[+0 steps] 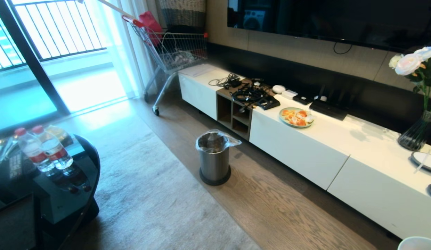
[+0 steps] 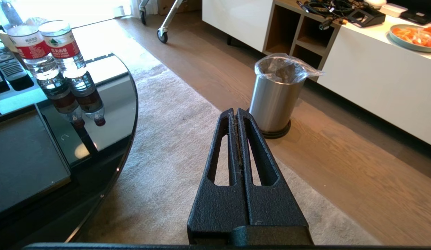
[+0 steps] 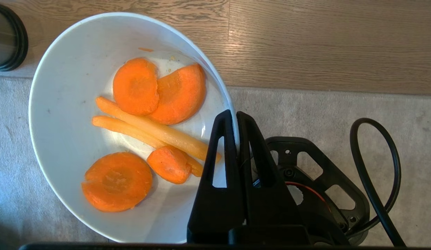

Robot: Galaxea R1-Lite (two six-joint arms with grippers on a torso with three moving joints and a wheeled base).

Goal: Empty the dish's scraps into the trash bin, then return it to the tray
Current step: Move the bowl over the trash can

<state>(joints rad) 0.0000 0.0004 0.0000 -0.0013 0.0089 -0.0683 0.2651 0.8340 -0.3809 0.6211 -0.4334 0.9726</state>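
The dish (image 3: 62,121), a small white bowl, hangs above the rug's edge with my right gripper (image 3: 234,116) shut on its rim, one finger inside and one outside. The scraps (image 3: 149,125), orange carrot slices and pale yellow strips, lie in it. Only the bowl's rim (image 1: 417,243) shows at the head view's lower right corner. The trash bin (image 1: 213,158), brushed steel with a clear liner, stands on the wood floor ahead, left of the bowl. The black tray (image 2: 24,163) lies on the round glass table. My left gripper (image 2: 235,111) is shut and empty, parked over the rug.
Two water bottles (image 1: 45,152) stand on the glass table (image 1: 80,180) at left. A long white cabinet (image 1: 306,152) runs along the right with a pale-green plate of food (image 1: 296,117), cables and a vase (image 1: 417,132). A shopping cart (image 1: 170,52) stands at the back.
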